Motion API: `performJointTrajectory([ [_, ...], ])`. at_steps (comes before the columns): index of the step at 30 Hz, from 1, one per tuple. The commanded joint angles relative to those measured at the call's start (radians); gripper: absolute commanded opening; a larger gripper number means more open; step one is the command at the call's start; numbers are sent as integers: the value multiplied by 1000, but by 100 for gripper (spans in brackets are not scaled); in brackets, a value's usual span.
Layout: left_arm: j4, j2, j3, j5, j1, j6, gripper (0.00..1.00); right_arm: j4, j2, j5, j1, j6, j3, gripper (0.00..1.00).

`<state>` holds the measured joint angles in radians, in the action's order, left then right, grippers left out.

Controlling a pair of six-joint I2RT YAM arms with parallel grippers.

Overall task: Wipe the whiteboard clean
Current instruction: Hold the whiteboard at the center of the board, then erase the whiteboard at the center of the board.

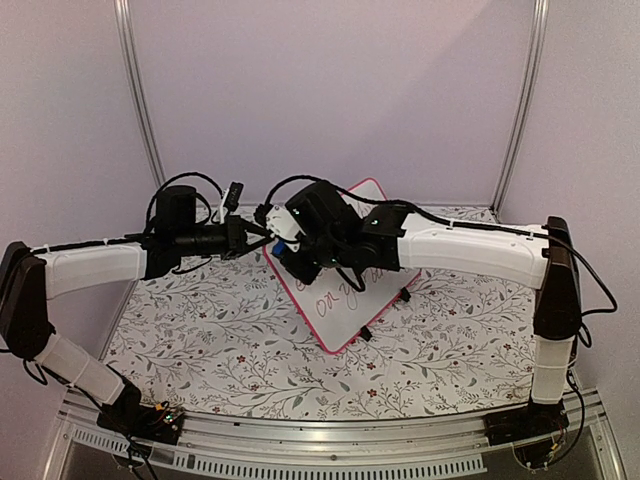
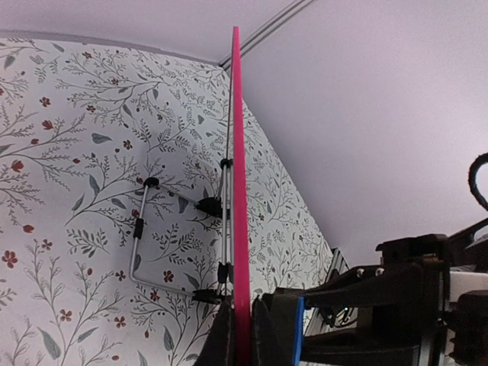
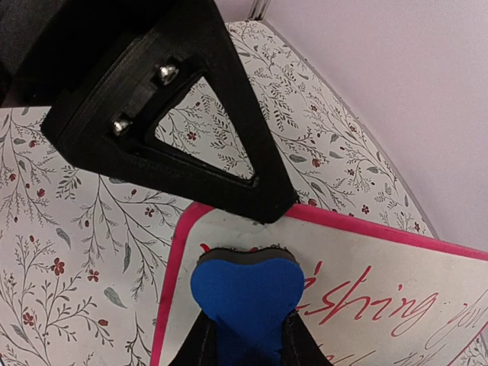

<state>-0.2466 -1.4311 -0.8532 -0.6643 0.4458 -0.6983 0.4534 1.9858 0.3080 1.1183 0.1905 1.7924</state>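
1. Top view: the whiteboard [image 1: 335, 310] sits mid-counter, propped at a tilt on the floral counter [image 1: 220, 350]. The left gripper [image 1: 266, 236] is at its upper-left edge. The right gripper [image 1: 292, 250] is just beside it over the board face, carrying a blue eraser [image 1: 284, 243].
2. Left wrist: the board shows edge-on as a pink line, with a wire stand [image 2: 145, 229] behind it. Left jaws are fully closed, pinching the frame edge to steady it.
3. Right wrist: right jaws are closed narrow on the heart-shaped eraser, which sits at a corner of the board; cannot tell if it touches. The red handwriting [image 3: 358, 305] is unwiped.
4. Step, my read: start wiping. Press the eraser flat, sweep along the text lines and overlap passes. Keep the left pinch firm so the board doesn't tip or slide.
5. Containers: none in view.
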Motion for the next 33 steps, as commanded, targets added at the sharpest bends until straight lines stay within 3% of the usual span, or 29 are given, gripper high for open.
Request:
performJointTrajectory([
  [1,-27,28,6,-16,18,13,0,13,18,23,17,-13,23,14],
  [13,-40,28,11,-24,24,9,0,-5,38,101,26,2,44,13],
  [33,-52,24,14,-33,25,2,0,42,88,91,28,2,76,13],
])
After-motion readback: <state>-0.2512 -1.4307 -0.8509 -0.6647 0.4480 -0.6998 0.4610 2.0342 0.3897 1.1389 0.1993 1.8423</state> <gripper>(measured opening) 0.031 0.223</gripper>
